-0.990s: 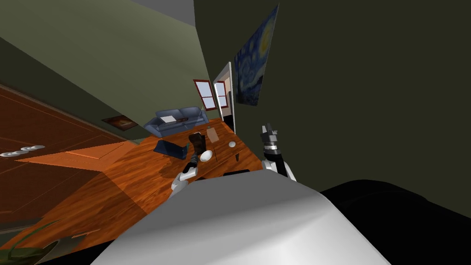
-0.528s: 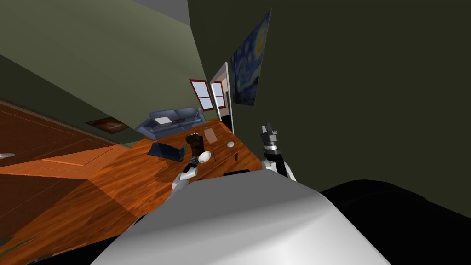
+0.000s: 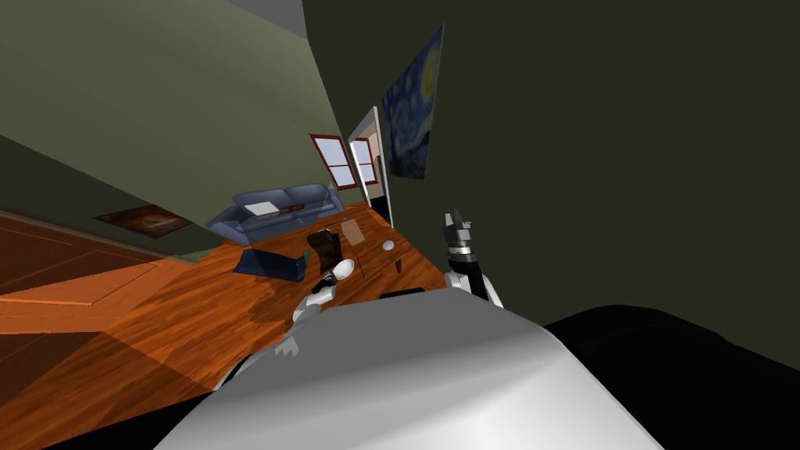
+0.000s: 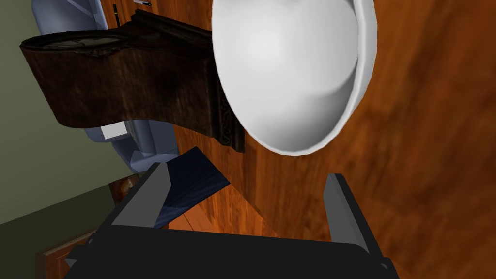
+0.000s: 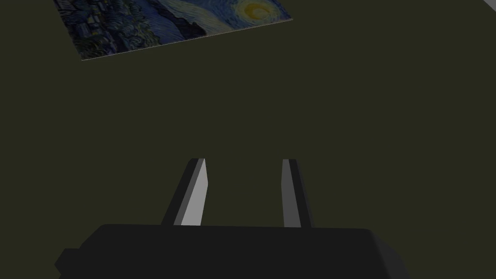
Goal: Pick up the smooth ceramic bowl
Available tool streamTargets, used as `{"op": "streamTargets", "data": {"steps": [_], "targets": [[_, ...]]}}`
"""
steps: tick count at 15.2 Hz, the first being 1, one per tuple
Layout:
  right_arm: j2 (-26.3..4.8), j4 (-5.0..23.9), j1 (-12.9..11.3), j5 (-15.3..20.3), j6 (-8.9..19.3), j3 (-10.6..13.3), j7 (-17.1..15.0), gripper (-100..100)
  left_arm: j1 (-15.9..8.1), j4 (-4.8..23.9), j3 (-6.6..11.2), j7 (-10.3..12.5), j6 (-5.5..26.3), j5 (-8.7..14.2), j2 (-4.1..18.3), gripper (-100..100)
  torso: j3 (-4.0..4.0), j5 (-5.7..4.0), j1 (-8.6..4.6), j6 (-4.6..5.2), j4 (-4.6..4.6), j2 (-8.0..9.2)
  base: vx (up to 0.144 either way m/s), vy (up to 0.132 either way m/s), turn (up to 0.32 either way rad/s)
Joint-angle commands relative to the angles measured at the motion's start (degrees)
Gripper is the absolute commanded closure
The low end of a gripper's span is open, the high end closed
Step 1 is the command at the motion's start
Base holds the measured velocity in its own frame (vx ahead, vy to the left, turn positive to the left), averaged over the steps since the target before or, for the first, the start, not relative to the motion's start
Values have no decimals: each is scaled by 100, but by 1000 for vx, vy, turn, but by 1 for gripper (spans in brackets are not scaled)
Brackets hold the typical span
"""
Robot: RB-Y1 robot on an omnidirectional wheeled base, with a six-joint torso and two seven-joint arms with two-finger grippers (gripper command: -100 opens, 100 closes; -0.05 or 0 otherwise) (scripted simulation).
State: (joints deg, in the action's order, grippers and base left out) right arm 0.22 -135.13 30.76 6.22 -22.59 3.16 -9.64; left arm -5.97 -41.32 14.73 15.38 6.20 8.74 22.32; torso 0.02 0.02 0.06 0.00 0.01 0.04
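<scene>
A white bowl (image 4: 290,72) is seen on a wooden surface, just beyond the left gripper's (image 4: 248,172) spread fingers and untouched. Approach is judged the step in hand; its rim must be straddled, then pinched. The right gripper's (image 5: 245,160) fingers are parted.

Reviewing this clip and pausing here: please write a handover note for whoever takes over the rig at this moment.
Left gripper: open, empty, aimed at the white bowl, which lies just beyond its fingertips, not between them.
Right gripper: open, empty, raised at my right side.
The bowl is next to a dark brown wooden object on the wooden surface.
Done: left arm lined up on the bowl. Left: advance, close on the rim, lift.
</scene>
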Motion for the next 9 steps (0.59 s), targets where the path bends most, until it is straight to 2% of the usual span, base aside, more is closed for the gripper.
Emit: {"op": "streamTargets", "data": {"steps": [1,2,3,5,6,7,8,9], "targets": [[0,0,0,0,0,0,0,0,-56,244,21,33,29,4,-7,-100,0,0,0,0,0,0,-5,12,-64],[0,0,1,0,0,0,0,0,-56,244,21,33,29,4,-7,-100,-1,0,2,-1,0,-3,7,18,-16],[0,0,1,0,0,0,0,0,-171,485,64,114,144,33,2,-100,-3,0,4,-1,-1,-7,-9,3,-98],[0,0,0,0,0,0,0,0,-171,541,64,114,144,33,2,-100,-2,0,0,0,0,-4,-11,4,-102],[0,0,0,0,0,0,0,0,-281,807,104,189,252,60,10,-100,-2,0,0,0,0,-5,-9,8,-125],[0,0,0,0,0,0,0,0,-281,821,104,189,252,60,10,-100,-2,0,1,1,0,-4,-18,7,-159],[0,0,0,0,0,0,0,0,-386,966,141,260,352,86,17,-100,-1,0,0,2,0,-2,-20,5,-182],[0,0,0,0,0,0,0,0,-386,1035,141,260,352,86,17,-100,0,0,-1,3,1,-2,1,22,-93]]}}
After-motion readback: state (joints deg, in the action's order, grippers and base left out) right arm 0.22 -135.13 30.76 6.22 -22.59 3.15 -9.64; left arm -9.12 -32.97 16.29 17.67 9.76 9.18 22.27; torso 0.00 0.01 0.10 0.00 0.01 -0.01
